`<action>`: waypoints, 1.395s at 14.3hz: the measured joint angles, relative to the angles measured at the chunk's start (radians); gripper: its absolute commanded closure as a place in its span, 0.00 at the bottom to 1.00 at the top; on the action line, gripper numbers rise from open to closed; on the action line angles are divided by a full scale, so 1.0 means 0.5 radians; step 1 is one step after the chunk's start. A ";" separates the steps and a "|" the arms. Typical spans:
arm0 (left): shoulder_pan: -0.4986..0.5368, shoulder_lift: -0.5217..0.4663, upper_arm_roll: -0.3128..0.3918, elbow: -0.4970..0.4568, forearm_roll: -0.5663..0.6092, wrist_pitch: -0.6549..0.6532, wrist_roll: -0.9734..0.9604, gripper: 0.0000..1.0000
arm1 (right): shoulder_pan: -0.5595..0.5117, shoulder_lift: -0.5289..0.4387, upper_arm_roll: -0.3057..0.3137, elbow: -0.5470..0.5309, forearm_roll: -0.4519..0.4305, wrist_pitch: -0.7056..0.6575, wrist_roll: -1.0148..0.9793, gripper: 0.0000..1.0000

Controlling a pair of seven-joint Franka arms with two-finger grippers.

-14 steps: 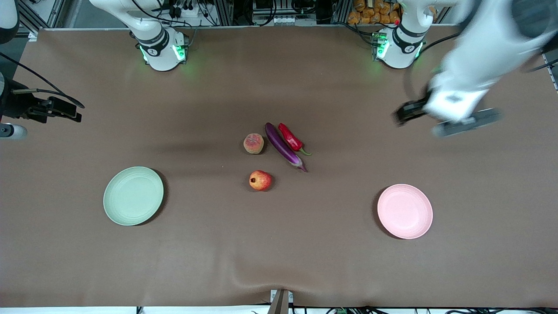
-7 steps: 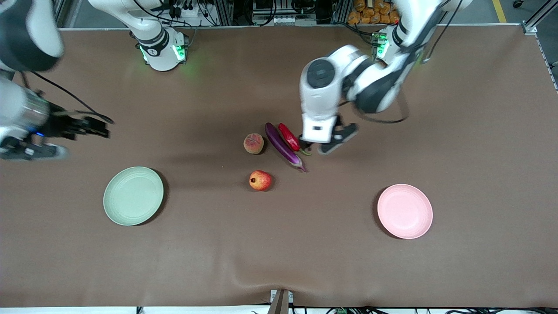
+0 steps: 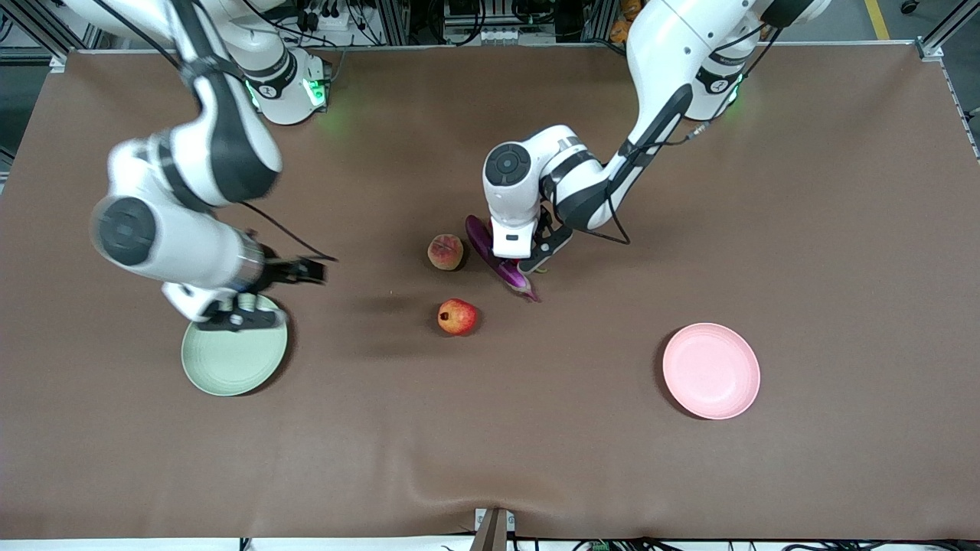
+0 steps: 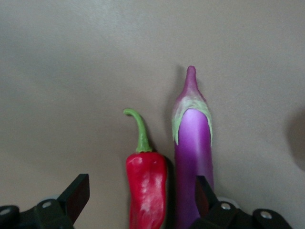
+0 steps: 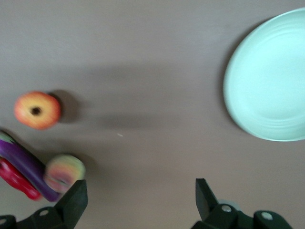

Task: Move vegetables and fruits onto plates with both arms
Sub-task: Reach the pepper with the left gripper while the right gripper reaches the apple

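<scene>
the right arm reaches out from its base, and the right hand (image 3: 230,310) hangs over the edge of the pale green plate (image 3: 230,360) that lies farthest from the front camera, its fingers (image 5: 74,198) spread wide with nothing between them. that plate lies toward the right arm's end of the bench (image 3: 490,444). near the middle of the bench sits the peach (image 3: 445,252), and nearer to the front camera than it, the pomegranate (image 3: 457,316). just beside the peach lies the purple eggplant (image 3: 511,275), with the red chili pepper (image 4: 146,193) close along it, green stem curling up. the left hand (image 3: 528,256) is down over these two vegetables. in the left wrist view its fingers (image 4: 76,195) stand apart, one outside the chili and one on the eggplant's side, with the chili between them and nothing pinched. the pale pink plate (image 3: 711,370) rests toward the left arm's end of the bench, well apart from the fruit.
</scene>
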 measured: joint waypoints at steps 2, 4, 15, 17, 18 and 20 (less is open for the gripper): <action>0.001 0.040 0.000 0.001 0.000 0.033 0.000 0.10 | 0.065 0.139 0.000 0.060 0.079 0.067 0.192 0.00; -0.003 0.067 -0.001 -0.001 0.000 0.065 0.000 0.11 | 0.103 0.299 0.000 0.180 0.157 0.076 0.313 0.00; -0.038 0.006 -0.015 -0.103 0.000 0.072 -0.071 0.27 | 0.306 0.624 0.000 0.396 0.286 0.330 0.658 0.00; -0.039 -0.019 -0.022 -0.144 0.000 0.072 -0.094 0.30 | 0.344 0.668 0.001 0.396 0.286 0.396 0.669 0.00; -0.042 -0.019 -0.026 -0.158 0.000 0.085 -0.108 0.32 | 0.356 0.689 0.000 0.396 0.286 0.423 0.672 0.00; -0.048 -0.011 -0.026 -0.185 0.000 0.157 -0.139 0.46 | 0.364 0.725 0.000 0.397 0.286 0.459 0.673 0.00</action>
